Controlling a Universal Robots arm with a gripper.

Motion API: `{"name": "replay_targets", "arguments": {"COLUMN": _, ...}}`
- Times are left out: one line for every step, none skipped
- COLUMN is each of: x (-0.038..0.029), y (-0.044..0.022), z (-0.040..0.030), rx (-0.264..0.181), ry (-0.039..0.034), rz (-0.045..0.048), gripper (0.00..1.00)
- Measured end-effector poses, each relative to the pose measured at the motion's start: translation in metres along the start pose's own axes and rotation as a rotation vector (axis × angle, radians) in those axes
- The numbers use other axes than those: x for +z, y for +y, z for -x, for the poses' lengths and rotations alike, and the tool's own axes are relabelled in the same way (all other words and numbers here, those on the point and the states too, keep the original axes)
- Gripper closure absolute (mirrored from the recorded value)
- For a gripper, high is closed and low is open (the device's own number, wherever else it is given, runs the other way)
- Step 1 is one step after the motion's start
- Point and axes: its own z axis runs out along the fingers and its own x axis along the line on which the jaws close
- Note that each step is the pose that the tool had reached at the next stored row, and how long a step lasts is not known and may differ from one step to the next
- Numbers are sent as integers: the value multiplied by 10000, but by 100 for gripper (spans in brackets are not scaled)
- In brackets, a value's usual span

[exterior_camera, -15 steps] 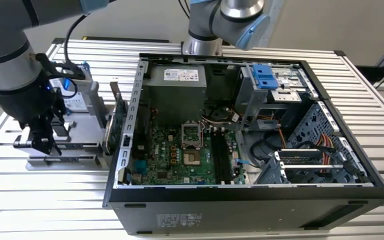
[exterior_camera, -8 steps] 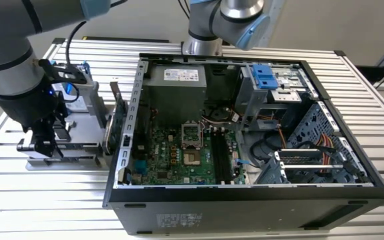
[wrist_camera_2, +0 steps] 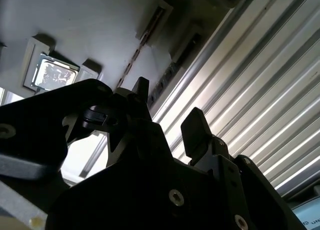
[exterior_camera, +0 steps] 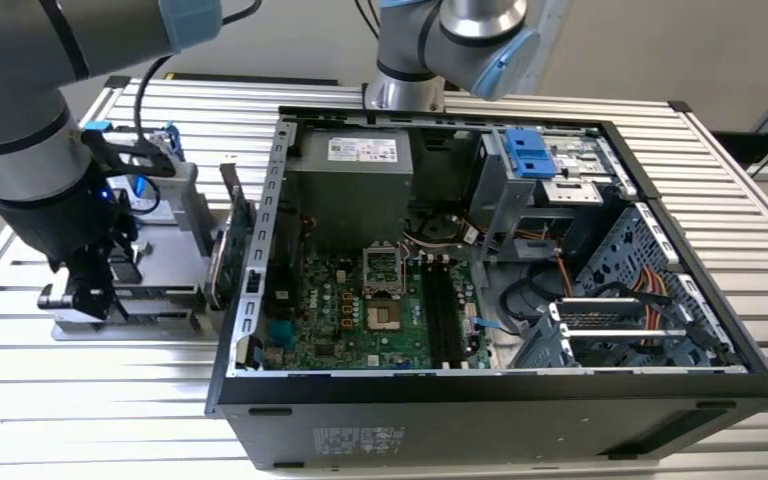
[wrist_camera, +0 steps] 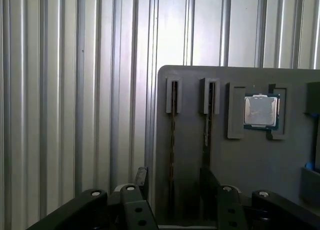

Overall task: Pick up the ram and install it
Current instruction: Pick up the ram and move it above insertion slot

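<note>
Arm (exterior_camera: pixel 37 190) angled down — tool (wrist_camera: pixel 175 172) spread above tray (wrist_camera: pixel 240 165).

Open computer case (exterior_camera: pixel 491 425) on slatted bench (exterior_camera: pixel 91 410), motherboard (exterior_camera: pixel 344 320) exposed. Grey holder plate (wrist_camera: pixel 240 160) beside it carries a processor chip (wrist_camera: pixel 260 111).

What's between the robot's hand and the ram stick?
Nothing visible. In the first wrist view the open hand hangs over the gray tray, and the ram stands edge-on in its slot, in line with the gap between the fingers.
</note>
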Motion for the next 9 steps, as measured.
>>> {"name": "replay_targets", "arguments": {"x": 10, "y": 3, "z": 0, "rx": 7, "ry": 1, "rz": 1, "gripper": 0}}
{"name": "replay_targets", "arguments": {"x": 18, "y": 6, "z": 0, "rx": 13, "ry": 2, "rz": 3, "gripper": 0}}
{"name": "replay_targets", "arguments": {"x": 28, "y": 10, "z": 0, "rx": 18, "ry": 2, "rz": 2, "gripper": 0}}
{"name": "replay_targets", "arguments": {"x": 38, "y": 15, "z": 0, "rx": 24, "ry": 2, "rz": 2, "gripper": 0}}
{"name": "replay_targets", "arguments": {"x": 46, "y": 20, "z": 0, "rx": 30, "ry": 1, "rz": 1, "gripper": 0}}
{"name": "replay_targets", "arguments": {"x": 57, "y": 23, "z": 0, "rx": 34, "ry": 0, "rz": 0, "gripper": 0}}
{"name": "replay_targets", "arguments": {"x": 69, "y": 26, "z": 1, "rx": 38, "ry": -1, "rz": -1, "gripper": 0}}
{"name": "replay_targets", "arguments": {"x": 82, "y": 28, "z": 0, "rx": 42, "ry": -1, "rz": -2, "gripper": 0}}
{"name": "replay_targets", "arguments": {"x": 95, "y": 31, "z": 0, "rx": 45, "ry": 0, "rz": 0, "gripper": 0}}
